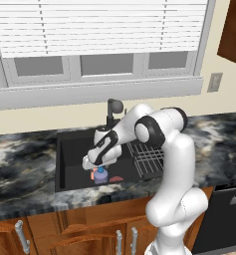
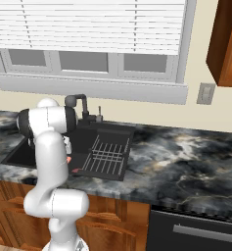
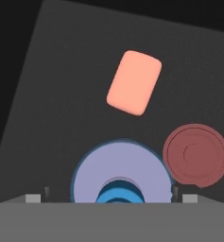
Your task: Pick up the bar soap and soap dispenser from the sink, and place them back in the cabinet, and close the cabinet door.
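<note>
My gripper (image 1: 97,168) hangs low inside the black sink (image 1: 69,149), pointing straight down over the soap dispenser (image 1: 100,176). In the hand view the blue-purple dispenser (image 3: 123,172) with its blue pump top sits between my gripper's (image 3: 111,193) dark fingertips (image 3: 176,191); the jaws stand wide open, one on each side of the bottle. The salmon-pink bar soap (image 3: 134,82) lies flat on the sink floor (image 3: 61,94) just beyond the bottle. Part of the reddish-brown cabinet (image 2: 227,44) hangs at the upper right; I cannot make out its door.
A darker red round piece (image 3: 196,155) lies close beside the dispenser. The sink's wire rack (image 1: 147,157) is to the right and the black faucet (image 1: 113,110) stands behind. A dark marbled counter (image 2: 186,152) runs to both sides under the window.
</note>
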Tool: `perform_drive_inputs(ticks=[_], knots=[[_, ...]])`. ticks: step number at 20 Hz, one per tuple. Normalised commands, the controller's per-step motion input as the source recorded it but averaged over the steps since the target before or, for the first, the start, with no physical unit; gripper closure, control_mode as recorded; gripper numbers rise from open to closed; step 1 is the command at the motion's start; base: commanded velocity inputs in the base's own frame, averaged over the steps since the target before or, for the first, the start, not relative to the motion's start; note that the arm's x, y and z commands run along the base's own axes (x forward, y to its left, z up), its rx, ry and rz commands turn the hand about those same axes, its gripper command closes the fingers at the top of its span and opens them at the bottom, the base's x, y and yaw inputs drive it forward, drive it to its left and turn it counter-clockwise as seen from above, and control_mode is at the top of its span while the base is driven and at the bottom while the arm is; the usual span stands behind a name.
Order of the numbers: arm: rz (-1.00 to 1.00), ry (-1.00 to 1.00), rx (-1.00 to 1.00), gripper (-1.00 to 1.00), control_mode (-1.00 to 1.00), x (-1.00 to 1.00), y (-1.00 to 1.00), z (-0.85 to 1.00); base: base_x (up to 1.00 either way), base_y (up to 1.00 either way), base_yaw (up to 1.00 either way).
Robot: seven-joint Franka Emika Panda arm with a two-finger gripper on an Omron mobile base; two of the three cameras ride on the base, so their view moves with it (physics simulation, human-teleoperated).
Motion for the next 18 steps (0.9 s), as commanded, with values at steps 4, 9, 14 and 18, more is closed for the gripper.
perform_drive_inputs(ticks=[4,9,14,18], knots=[[0.00,0.00,0.00,1.00,-1.00,0.00,0.00,-0.04,0.00,0.00,0.00],[0.00,0.00,0.00,1.00,-1.00,0.00,0.00,0.00,0.00,0.00,0.00],[0.00,0.00,0.00,1.00,-1.00,0.00,0.00,0.00,0.00,0.00,0.00],[0.00,0.00,0.00,1.00,-1.00,0.00,0.00,0.00,0.00,0.00,0.00]])
